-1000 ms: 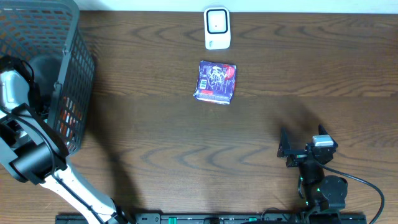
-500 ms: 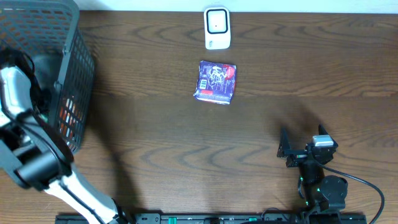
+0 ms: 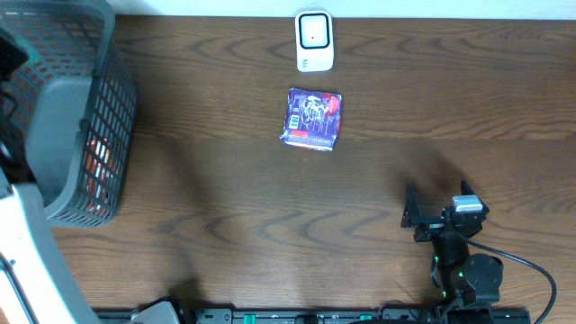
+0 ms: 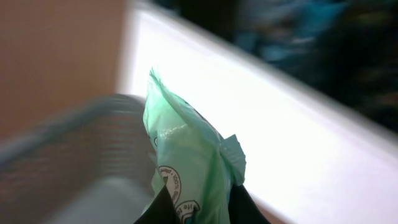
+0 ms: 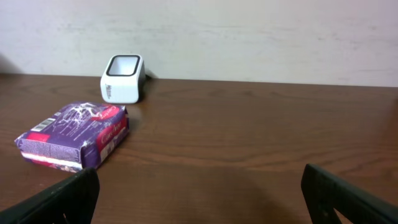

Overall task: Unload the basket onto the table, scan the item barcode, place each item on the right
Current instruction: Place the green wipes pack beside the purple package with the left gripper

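Your left tool [image 4: 198,208] pinches a green packet [image 4: 186,155] by its end near the basket [image 3: 99,135], prob. for the scanner [image 3: 314,40]; right tool [image 5: 202,198] wide open, empty.

overhead, the basket [image 3: 99,117] is cut off at 10 o'clock, its contents only red flecks behind mesh; the left arm [image 3: 22,243] runs off at 8 o'clock, its far end out of view. the left wrist view is smeared; the pouch [image 4: 186,168] runs off at 6 o'clock, print unreadable.
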